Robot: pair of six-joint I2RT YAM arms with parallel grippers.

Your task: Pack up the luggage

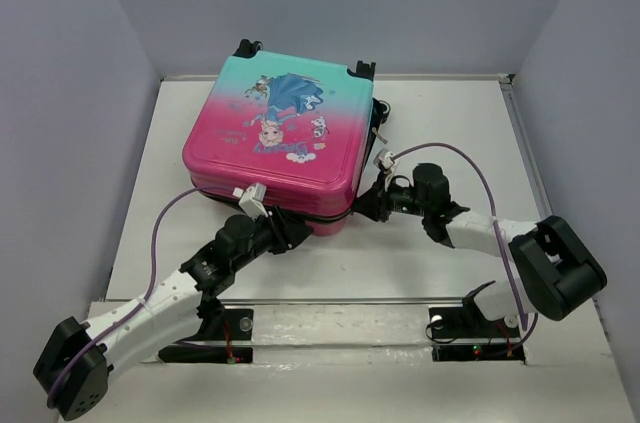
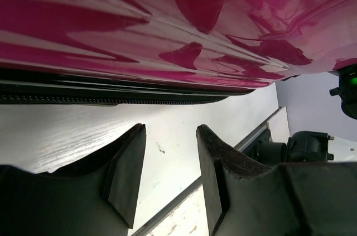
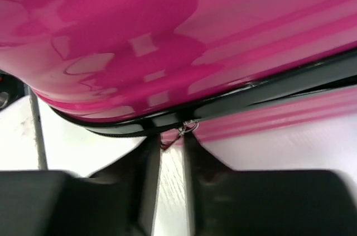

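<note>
Pinching the zipper pull (image 3: pixel 188 127) of the luggage (image 1: pixel 280 133) with the right end effector (image 3: pixel 172 142), fingers narrow. Holding the left end effector (image 2: pixel 171 133) partly open beside its near edge, over the bench (image 1: pixel 450 113).

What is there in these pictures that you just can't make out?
- Inside of the luggage: in every view the top shell lies over it.
- Whether the right gripper really pinches the zipper pull: in the right wrist view it is too small at the fingertips; in the top view the wrist hides it.
- The zipper along the far side: in the top view it is hidden behind the shell.
</note>
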